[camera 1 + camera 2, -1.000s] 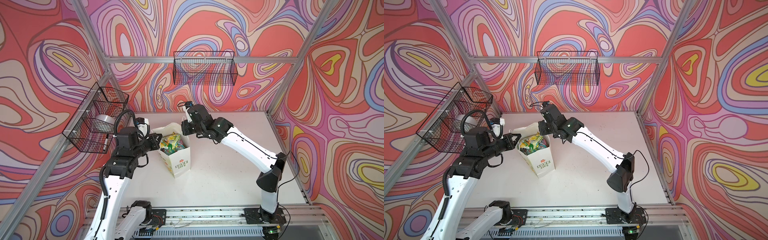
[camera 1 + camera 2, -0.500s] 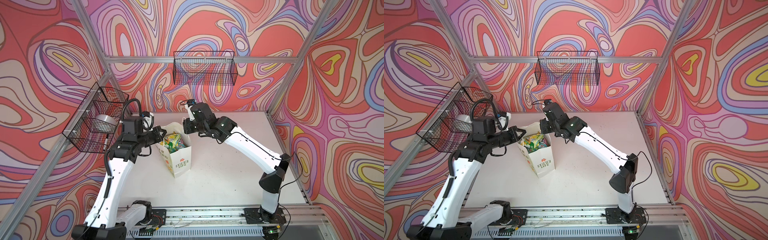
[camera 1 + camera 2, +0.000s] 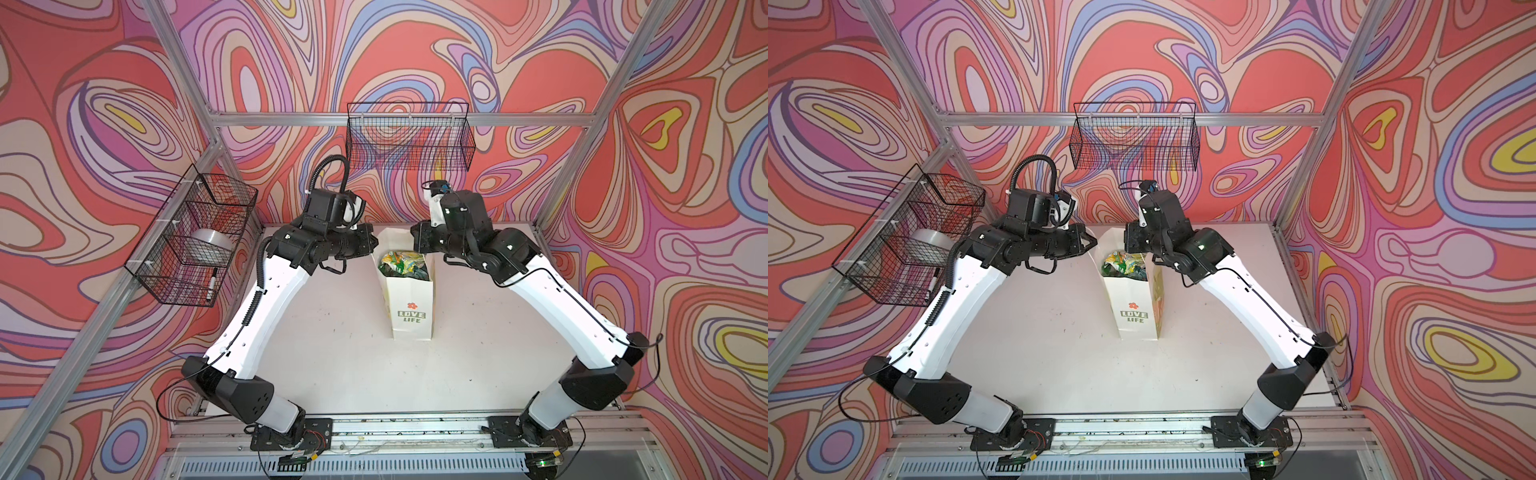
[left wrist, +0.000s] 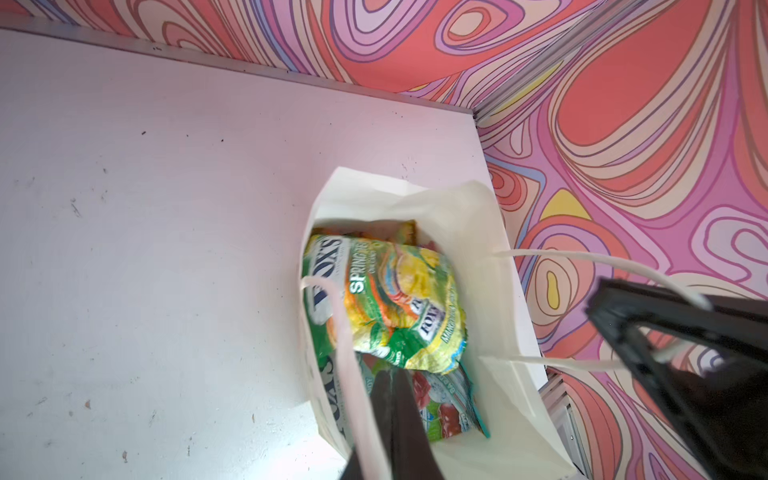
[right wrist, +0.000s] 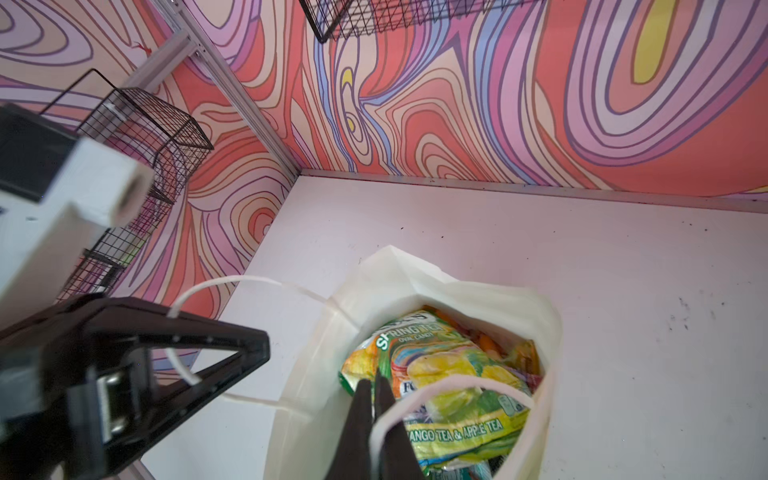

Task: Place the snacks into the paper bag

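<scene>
The bag hangs just over the middle of the table, with the snacks heaped inside. The left gripper and right gripper each pinch shut on a handle. It's thin paper, light and tippy, so I'd keep lifting by both evenly. A second ago it sat further left, twisted.

Your right gripper is pinching one cord handle above the snacks filling the paper bag; your left gripper is holding the other handle.
</scene>
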Controlling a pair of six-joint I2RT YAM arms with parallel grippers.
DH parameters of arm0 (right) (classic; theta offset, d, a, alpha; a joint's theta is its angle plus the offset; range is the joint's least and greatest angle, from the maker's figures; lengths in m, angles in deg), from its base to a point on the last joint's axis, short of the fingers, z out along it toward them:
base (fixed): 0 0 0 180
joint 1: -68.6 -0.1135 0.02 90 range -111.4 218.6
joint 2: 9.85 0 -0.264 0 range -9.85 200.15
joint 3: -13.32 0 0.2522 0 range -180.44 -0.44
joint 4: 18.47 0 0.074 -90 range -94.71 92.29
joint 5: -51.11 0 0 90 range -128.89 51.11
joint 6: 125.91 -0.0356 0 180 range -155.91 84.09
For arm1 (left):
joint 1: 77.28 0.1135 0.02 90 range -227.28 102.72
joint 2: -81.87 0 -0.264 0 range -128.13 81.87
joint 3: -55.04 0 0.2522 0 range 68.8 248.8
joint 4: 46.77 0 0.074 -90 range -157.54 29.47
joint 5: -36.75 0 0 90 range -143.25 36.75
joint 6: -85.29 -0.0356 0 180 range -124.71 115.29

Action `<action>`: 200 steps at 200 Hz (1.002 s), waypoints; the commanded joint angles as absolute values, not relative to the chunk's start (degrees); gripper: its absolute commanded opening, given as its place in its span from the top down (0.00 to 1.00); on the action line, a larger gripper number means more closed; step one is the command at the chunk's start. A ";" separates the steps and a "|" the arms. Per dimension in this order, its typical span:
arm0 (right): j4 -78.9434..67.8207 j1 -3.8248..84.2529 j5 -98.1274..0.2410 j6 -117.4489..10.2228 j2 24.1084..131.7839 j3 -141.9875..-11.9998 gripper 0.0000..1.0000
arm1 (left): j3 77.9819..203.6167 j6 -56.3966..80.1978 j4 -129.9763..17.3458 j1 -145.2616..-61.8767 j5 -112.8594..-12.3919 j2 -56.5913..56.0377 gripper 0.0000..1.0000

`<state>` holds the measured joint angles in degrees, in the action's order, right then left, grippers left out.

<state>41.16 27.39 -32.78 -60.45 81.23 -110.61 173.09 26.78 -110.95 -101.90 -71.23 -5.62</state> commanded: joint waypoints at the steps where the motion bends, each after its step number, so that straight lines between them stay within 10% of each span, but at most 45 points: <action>1: 35.86 27.99 -33.62 -60.69 78.44 -107.85 1.00 | 173.80 29.93 -103.60 -101.98 -73.58 -4.62 1.00; 200: 28.97 29.22 -32.21 -66.94 71.07 -91.42 1.00 | 155.38 32.47 -95.02 -105.51 -75.08 4.79 0.98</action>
<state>31.98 28.94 -32.30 -66.02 71.70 -90.55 155.25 32.42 -98.40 -105.38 -74.66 3.26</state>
